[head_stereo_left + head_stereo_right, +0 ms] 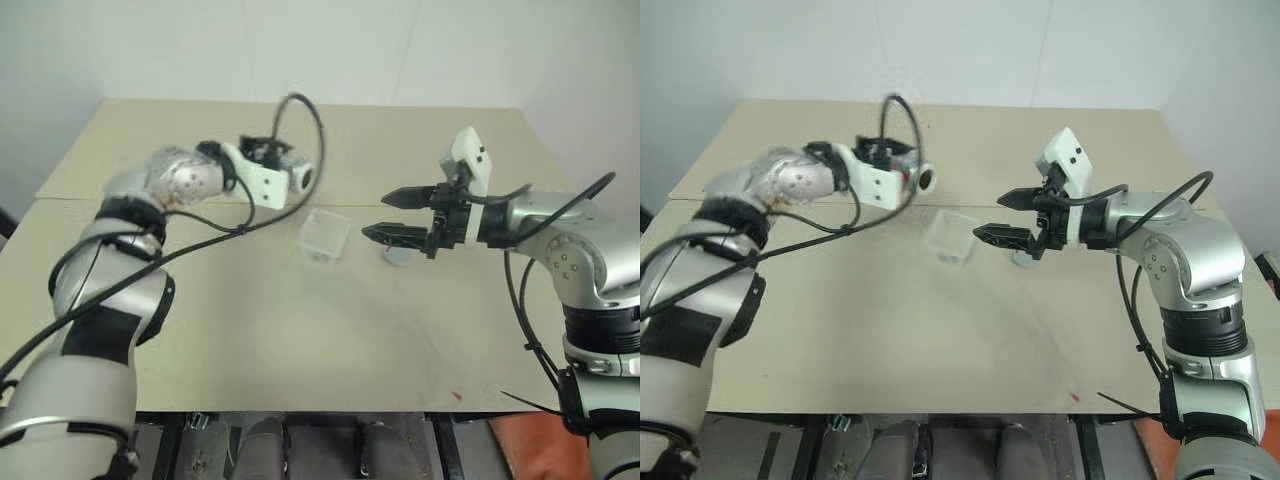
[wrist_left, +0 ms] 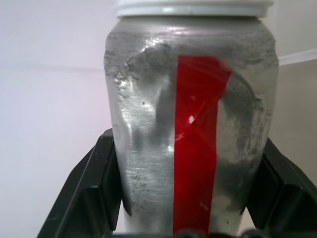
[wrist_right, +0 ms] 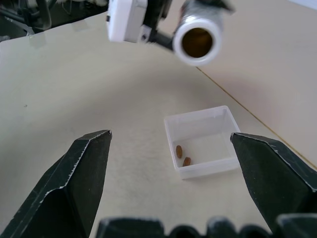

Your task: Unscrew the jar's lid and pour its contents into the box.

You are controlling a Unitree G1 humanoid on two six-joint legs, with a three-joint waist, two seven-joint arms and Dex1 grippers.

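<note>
Lid (image 1: 397,257) already off, lying on desk (image 1: 300,340). Left tool (image 2: 188,198) clamping jar (image 3: 197,38), tipping it above box (image 3: 203,141); two brown pieces already inside. Right tool (image 1: 395,215) hovering spread apart, holding nothing. Pouring remaining.

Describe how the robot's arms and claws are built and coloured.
Both arms have glossy silver shells with black joint bands, and loose black cables loop along them. Each wrist carries a white camera bracket. The left claw and right claw each have two angular matte black fingers.
</note>
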